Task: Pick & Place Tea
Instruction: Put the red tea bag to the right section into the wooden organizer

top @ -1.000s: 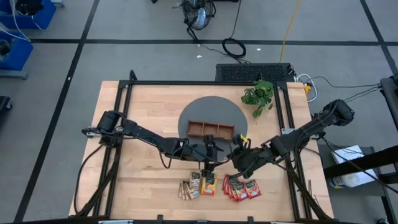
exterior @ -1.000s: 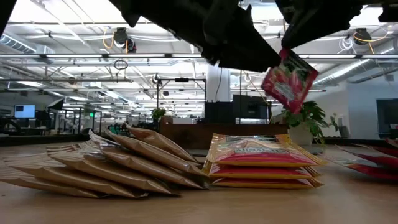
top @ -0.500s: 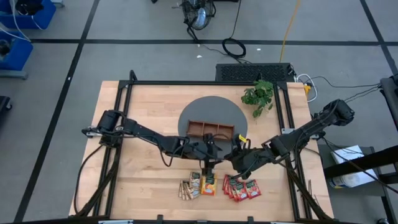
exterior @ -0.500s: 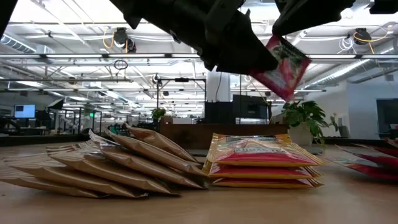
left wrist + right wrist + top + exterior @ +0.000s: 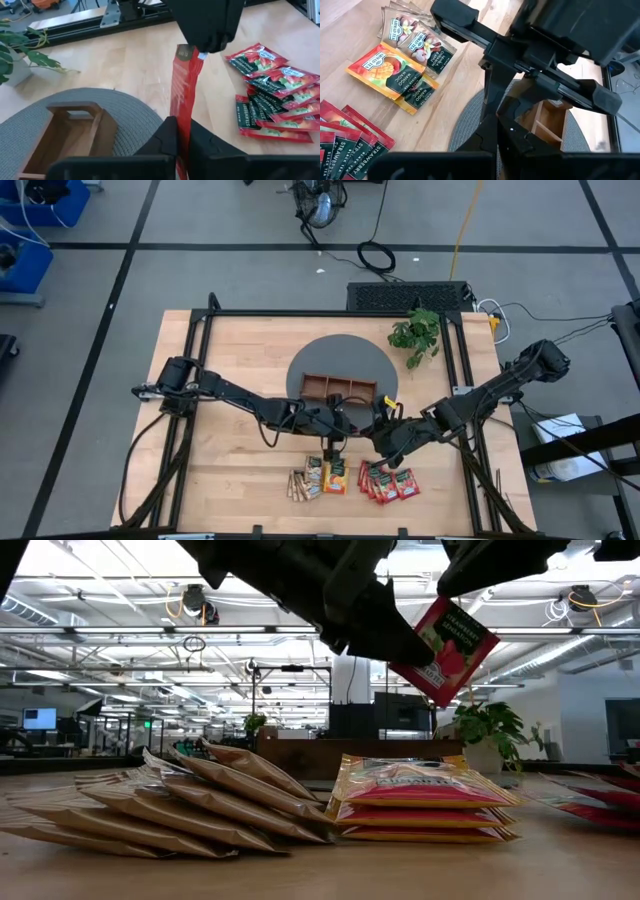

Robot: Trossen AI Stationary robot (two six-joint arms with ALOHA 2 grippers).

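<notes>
A: Going from the left, what is lying near the brown wooden three-compartment tray [image 5: 339, 388]?

B: On the pale table, on the near side of the tray, the green-and-tan sachets [image 5: 303, 482] are fanning out first, then the orange sachet stack [image 5: 335, 475], then the red strawberry sachets [image 5: 392, 482]. The leafy green plant [image 5: 416, 333] is sitting beyond the tray, to its right.

A: And the sachet in play?

B: One red strawberry tea sachet [image 5: 443, 648] is hanging in the air just in front of the tray, between the two arms. The left gripper [image 5: 340, 423] is pinching it, fingers nearly together on one end. The right gripper [image 5: 383, 426] is clamping the other end, fingers fully together.

A: So both are gripping it?

B: Yes, as it looks in the left wrist view: the sachet [image 5: 183, 95] is stretching edge-on from the left fingers straight toward the right gripper [image 5: 209, 36], its long axis along the line between them.

A: What does the next move turn on?

B: My guess is a handover. The tray is lying just beyond the sachet, slightly nearer the left gripper, so that arm seems better placed to carry it in.
</notes>
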